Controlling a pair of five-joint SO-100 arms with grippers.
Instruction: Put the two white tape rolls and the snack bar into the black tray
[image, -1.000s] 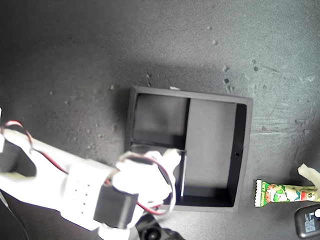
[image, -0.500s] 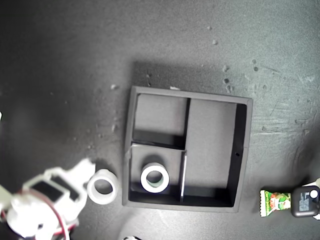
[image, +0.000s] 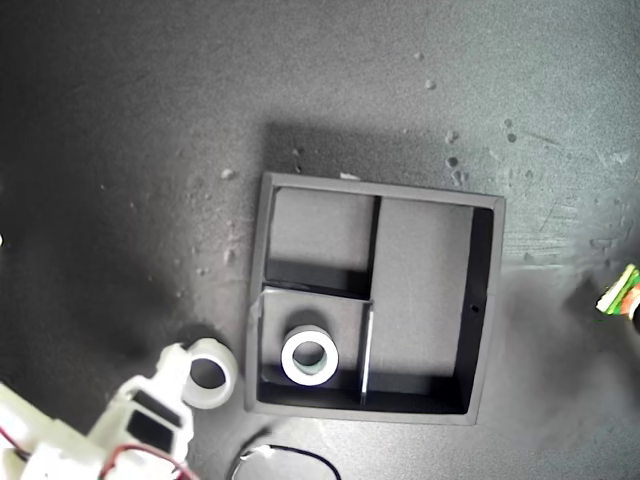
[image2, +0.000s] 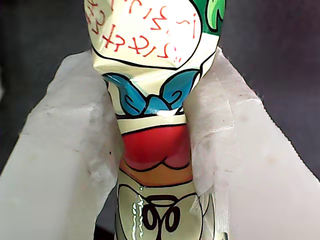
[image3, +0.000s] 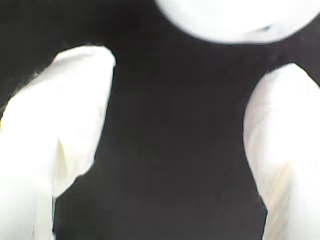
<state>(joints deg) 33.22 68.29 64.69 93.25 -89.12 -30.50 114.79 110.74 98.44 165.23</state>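
Observation:
The black tray (image: 483, 300) lies mid-table in the exterior view. One white tape roll (image: 310, 357) rests flat in its small compartment nearest the view's bottom left. The other tape roll (image: 208, 373) lies on the table just outside the tray's left wall. My second gripper (image3: 187, 70) is open, its white fingers (image3: 75, 115) apart, with that roll (image3: 235, 17) just ahead of them. Its white body (image: 150, 425) reaches in from the exterior view's bottom left. My first gripper (image2: 155, 90) is shut on the snack bar (image2: 155, 60). A green end of the bar (image: 620, 292) shows at the exterior view's right edge.
The tray's other small compartment and its long compartment (image: 425, 290) hold nothing. A thin black cable loop (image: 285, 458) lies by the tray's near wall at the exterior view's bottom. The table (image: 150, 150) is dark and speckled with pale crumbs.
The second arm left a roll in the tray, drew back to the exterior view's bottom left, then closed in on the other roll. The snack bar rose off the table toward the right edge.

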